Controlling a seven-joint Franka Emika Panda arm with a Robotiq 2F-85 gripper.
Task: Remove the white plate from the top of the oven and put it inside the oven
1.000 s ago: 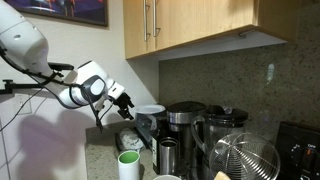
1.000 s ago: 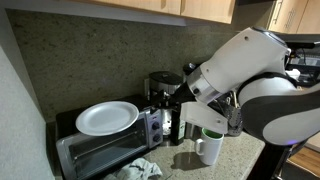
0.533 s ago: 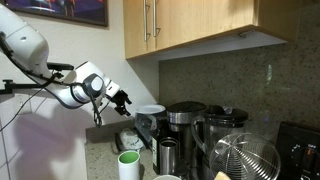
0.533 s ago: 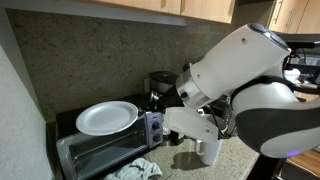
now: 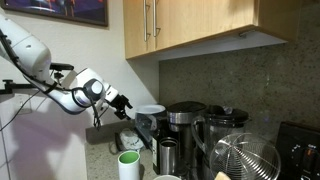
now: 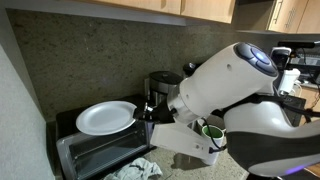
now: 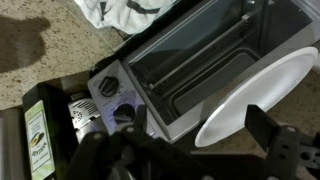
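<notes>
Fingers (image 7: 262, 128) spread wide, holding nothing. White plate (image 6: 107, 117) sits on top of the oven (image 6: 95, 155), near the fingers, not touching.

The white plate (image 7: 255, 95) runs off the wrist view's right edge, and the end effector (image 7: 190, 158) at the bottom is dark and blurred. In an exterior view the arm (image 6: 235, 90) hides the right end of the oven (image 6: 100, 152).

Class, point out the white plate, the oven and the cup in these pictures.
white plate (image 6: 107, 117), an exterior view, its centre.
oven (image 6: 100, 155), an exterior view, its front door.
cup (image 5: 129, 168), an exterior view, its white side.
</notes>
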